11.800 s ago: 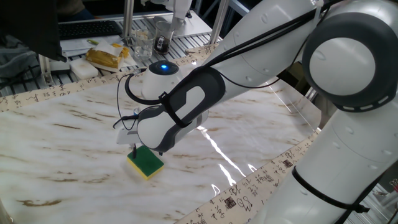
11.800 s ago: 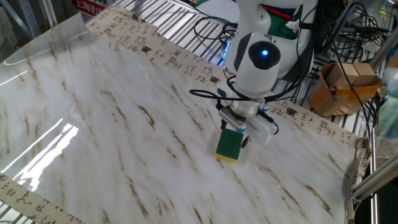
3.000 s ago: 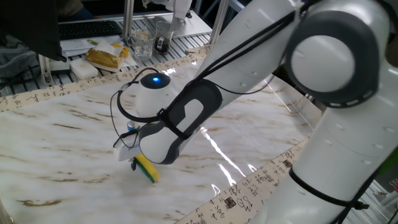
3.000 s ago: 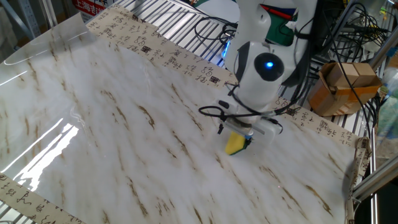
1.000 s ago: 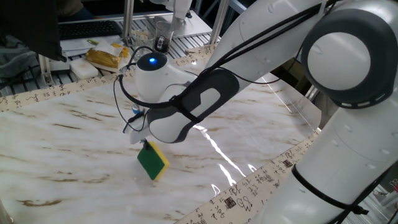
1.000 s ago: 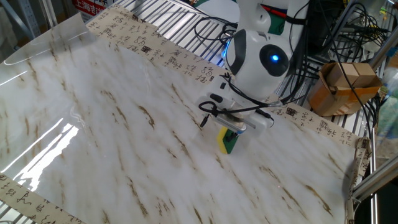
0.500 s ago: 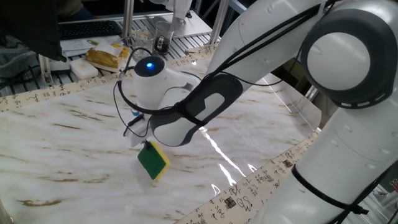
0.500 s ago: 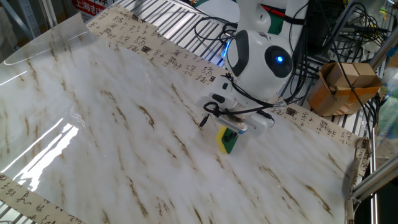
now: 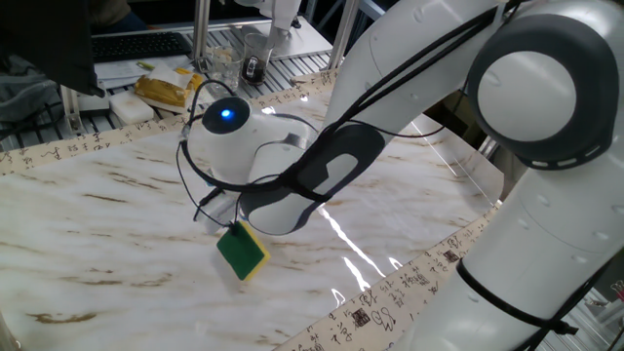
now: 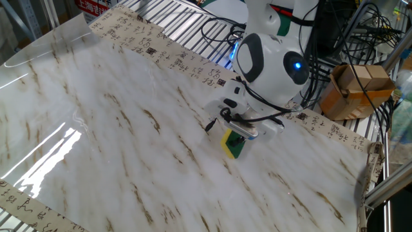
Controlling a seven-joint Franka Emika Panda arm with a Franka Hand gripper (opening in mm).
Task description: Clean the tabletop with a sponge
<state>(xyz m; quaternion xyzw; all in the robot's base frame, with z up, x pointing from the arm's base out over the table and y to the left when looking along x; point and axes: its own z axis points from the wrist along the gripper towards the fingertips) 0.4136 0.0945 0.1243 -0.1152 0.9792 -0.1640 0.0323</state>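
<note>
The sponge (image 9: pixel 242 253), dark green on top with a yellow foam layer, is tilted on one edge against the white marble-look tabletop (image 9: pixel 107 224). My gripper (image 9: pixel 232 230) is open at the sponge's upper edge; its fingers are mostly hidden behind the wrist. In the other fixed view the sponge (image 10: pixel 234 144) shows under my gripper (image 10: pixel 239 135), its yellow layer toward the left, near the tabletop's (image 10: pixel 116 129) far right side.
A beige border with dark characters (image 9: pixel 390 292) edges the top. Behind it lie a yellowish bag (image 9: pixel 168 90), a glass (image 9: pixel 222 66) and a keyboard (image 9: pixel 136 45). A cardboard box (image 10: pixel 354 90) and cables (image 10: pixel 219 29) stand beyond the far edge.
The wrist has turned and shifted slightly and is now still, with the sponge staying tilted on its edge at nearly the same spot. Earlier it lay flat.
</note>
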